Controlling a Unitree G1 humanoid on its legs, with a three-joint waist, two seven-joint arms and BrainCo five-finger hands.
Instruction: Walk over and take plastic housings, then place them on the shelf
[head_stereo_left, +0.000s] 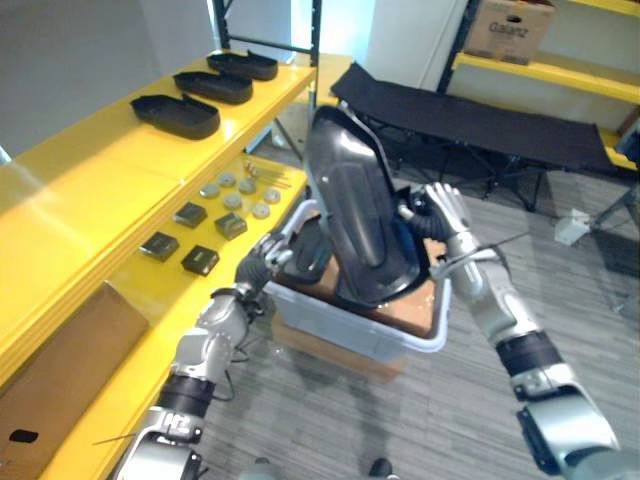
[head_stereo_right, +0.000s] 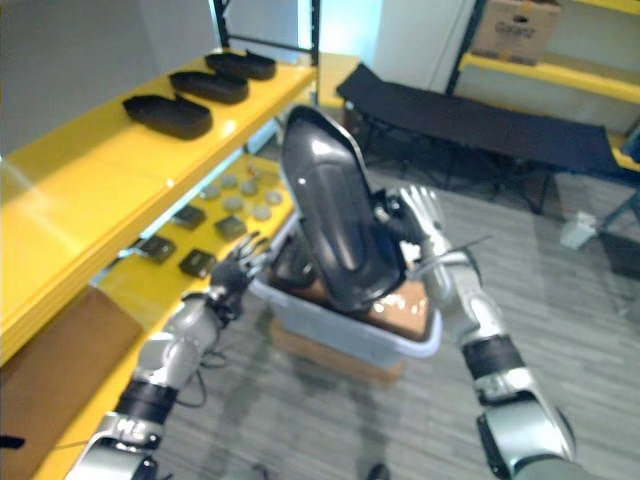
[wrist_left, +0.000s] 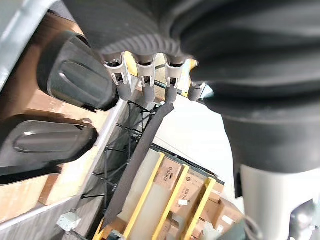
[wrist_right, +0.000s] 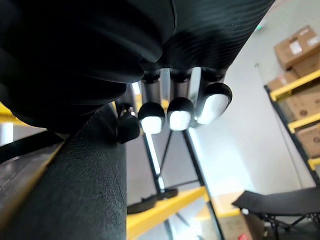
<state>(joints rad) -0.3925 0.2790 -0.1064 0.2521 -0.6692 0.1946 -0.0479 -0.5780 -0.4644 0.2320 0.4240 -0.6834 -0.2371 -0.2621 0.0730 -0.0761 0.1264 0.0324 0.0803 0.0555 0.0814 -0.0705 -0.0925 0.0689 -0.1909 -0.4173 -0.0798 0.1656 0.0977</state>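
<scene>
Left eye view has the right robot hand (head_stereo_left: 443, 212) raised at the end of a bent arm, its fingers and thumb curled round the right edge of a large black plastic housing (head_stereo_left: 352, 205). The housing stands nearly upright in the air over the grey bin (head_stereo_left: 345, 335), its hollow side towards the camera. In the right wrist view the fingertips (wrist_right: 180, 112) sit just past the housing's textured black surface.

The left robot hand (head_stereo_left: 266, 256) reaches forward from a low, extended arm to the bin's near-left rim, just beside the lower left edge of the plastic housing. Its fingers are spread and relaxed, and it holds nothing. The left wrist view shows those fingers (wrist_left: 145, 82) roughly straight.

Inside the bin, past the left fingers, two spare housings (wrist_left: 75, 75) lie side by side on a brown cardboard sheet (head_stereo_left: 405, 310). The bin rests on a cardboard box (head_stereo_left: 330, 352) on the floor.

Along the top level of the yellow shelf (head_stereo_left: 90, 170), three shelved housings (head_stereo_left: 178, 115) lie in a row towards its far end. On the lower level, round discs (head_stereo_left: 232, 200) and small black blocks (head_stereo_left: 190, 214) sit near the front edge.
</scene>
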